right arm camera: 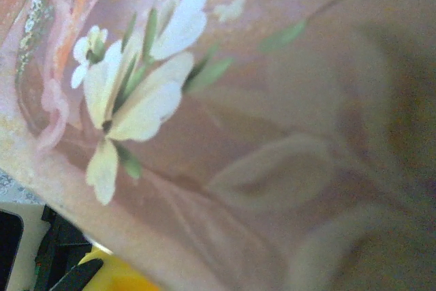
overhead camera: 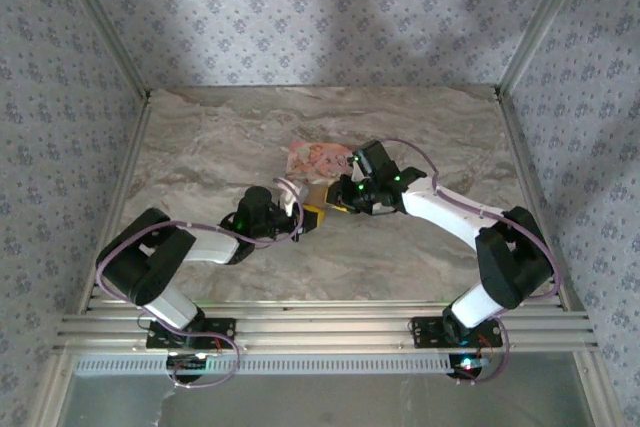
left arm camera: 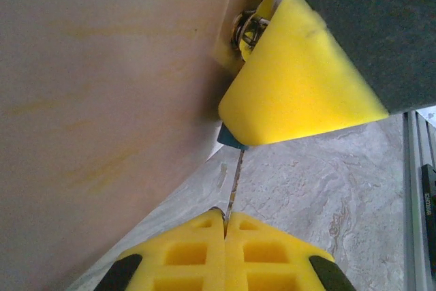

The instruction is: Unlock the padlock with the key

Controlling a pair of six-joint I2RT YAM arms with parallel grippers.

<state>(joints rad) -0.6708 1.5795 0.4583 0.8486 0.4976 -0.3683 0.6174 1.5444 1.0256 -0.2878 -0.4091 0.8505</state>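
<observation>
In the left wrist view my left gripper (left arm camera: 225, 221) is shut on the key (left arm camera: 235, 182), whose thin pale blade runs up from between the yellow pads. The blade's tip meets a blue corner of the padlock (left arm camera: 230, 138). Most of the padlock is hidden under a big yellow pad (left arm camera: 300, 80) of my right gripper. Shiny metal (left arm camera: 249, 28), probably the shackle, peeks out above that pad. From above, the left gripper (overhead camera: 314, 216) and right gripper (overhead camera: 338, 198) meet tip to tip just in front of the pink box (overhead camera: 315, 158).
The pink box's side (left arm camera: 102, 100) stands close on the left of the key. The right wrist camera is pressed near its flowered face (right arm camera: 225, 114). Marble tabletop (left arm camera: 327, 189) lies below the key, and an aluminium rail (left arm camera: 419, 189) runs along the near edge.
</observation>
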